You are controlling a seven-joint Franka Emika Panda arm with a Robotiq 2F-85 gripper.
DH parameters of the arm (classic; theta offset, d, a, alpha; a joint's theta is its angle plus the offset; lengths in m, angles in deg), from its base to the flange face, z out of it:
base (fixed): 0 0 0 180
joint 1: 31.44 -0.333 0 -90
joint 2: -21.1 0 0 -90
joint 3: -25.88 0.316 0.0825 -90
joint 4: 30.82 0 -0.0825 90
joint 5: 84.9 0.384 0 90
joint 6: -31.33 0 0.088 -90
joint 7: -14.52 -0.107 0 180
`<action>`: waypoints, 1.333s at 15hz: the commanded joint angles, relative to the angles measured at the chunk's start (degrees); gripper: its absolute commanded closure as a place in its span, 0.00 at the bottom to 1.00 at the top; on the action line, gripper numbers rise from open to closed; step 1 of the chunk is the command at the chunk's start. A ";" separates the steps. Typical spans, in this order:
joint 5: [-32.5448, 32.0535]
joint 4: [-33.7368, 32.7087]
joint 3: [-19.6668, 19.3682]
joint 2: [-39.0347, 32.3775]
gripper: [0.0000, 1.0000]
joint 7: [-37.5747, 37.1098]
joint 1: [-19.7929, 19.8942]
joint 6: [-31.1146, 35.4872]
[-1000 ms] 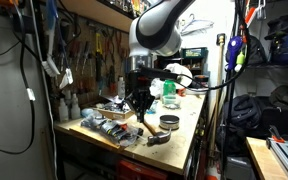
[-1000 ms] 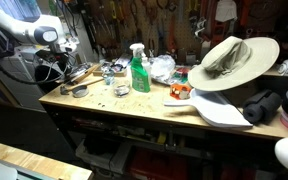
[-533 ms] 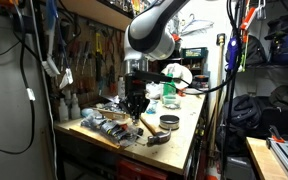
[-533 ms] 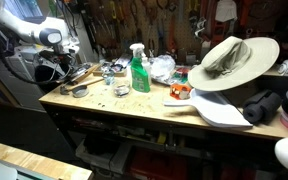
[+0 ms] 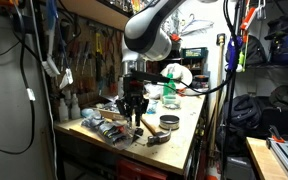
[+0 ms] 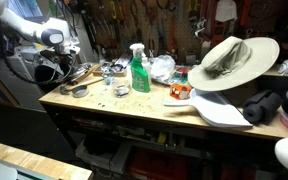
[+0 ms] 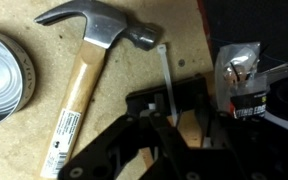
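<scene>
Fingers (image 7: 144, 140) of gripper (image 7: 172, 125) partly open and opening low over workbench (image 7: 19, 150), flanking near end of cable tie (image 7: 164, 75); not clamped on it. Cable tie, count one, thin, long axis running out ahead of fingertips and leaning slightly toward left edge of wrist view, far end straight, close by hammer head. Also on workbench: hammer (image 7: 89, 70), one, just left of cable tie, wooden handle slanting alongside; tin (image 7: 2, 75), one, further left; packet (image 7: 239, 80), one, to right.
</scene>
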 commanded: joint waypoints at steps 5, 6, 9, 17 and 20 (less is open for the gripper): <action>0.35 1.07 -0.06 2.76 0.22 -0.46 -0.85 -1.12; 0.30 1.56 -0.05 3.67 0.23 -0.72 -0.98 -1.05; -0.41 2.64 -0.06 6.10 0.30 -2.27 -1.59 -0.98; 1.04 0.89 0.90 5.88 0.49 -1.13 -2.29 -0.22; 1.87 0.07 0.87 4.36 0.50 -0.43 -2.00 -0.71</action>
